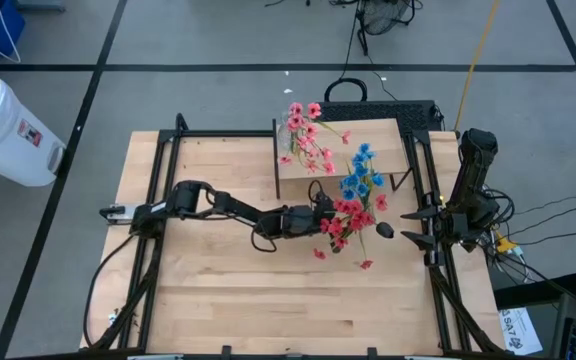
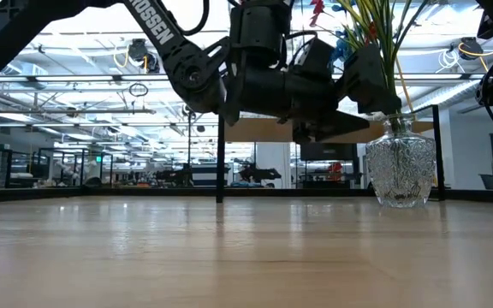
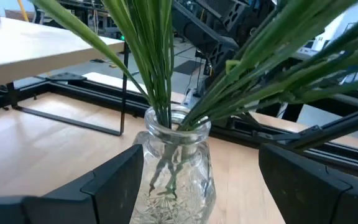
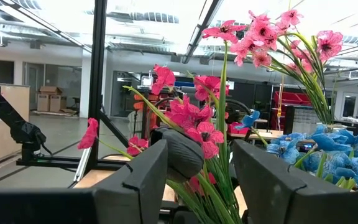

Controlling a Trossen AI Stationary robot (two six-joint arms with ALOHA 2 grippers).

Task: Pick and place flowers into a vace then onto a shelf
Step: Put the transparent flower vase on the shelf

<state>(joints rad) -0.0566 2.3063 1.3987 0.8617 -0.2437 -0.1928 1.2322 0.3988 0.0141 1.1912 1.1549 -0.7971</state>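
Note:
A clear cut-glass vase (image 3: 176, 168) stands on the tabletop (image 2: 400, 171) just near of the shelf (image 1: 388, 140). It holds the flowers (image 1: 353, 205): red, pink and blue sprays on green stems (image 3: 160, 68) that fan out, and a pink spray (image 1: 303, 135) shows over the shelf's far left corner. My left gripper (image 1: 323, 215) reaches in from the table's left and is open, with a finger on either side of the vase (image 3: 201, 162). My right gripper (image 1: 408, 227) waits open to the right of the blossoms (image 4: 197, 155). My left gripper is open around the vase, level, coming from the table's left. One finger (image 3: 120, 180) lies close beside the glass wall (image 3: 143, 186), and I cannot tell whether it touches. The other finger (image 3: 291, 180) stands well apart from the glass.
The shelf's black legs (image 3: 123, 93) stand just behind the vase. A dark rounded thing (image 1: 386, 230) sits among the blossoms in front of my right gripper (image 4: 179, 152). Black frame rails (image 1: 168, 170) run along the table's sides. Bare tabletop (image 1: 268, 300) lies toward the near edge.

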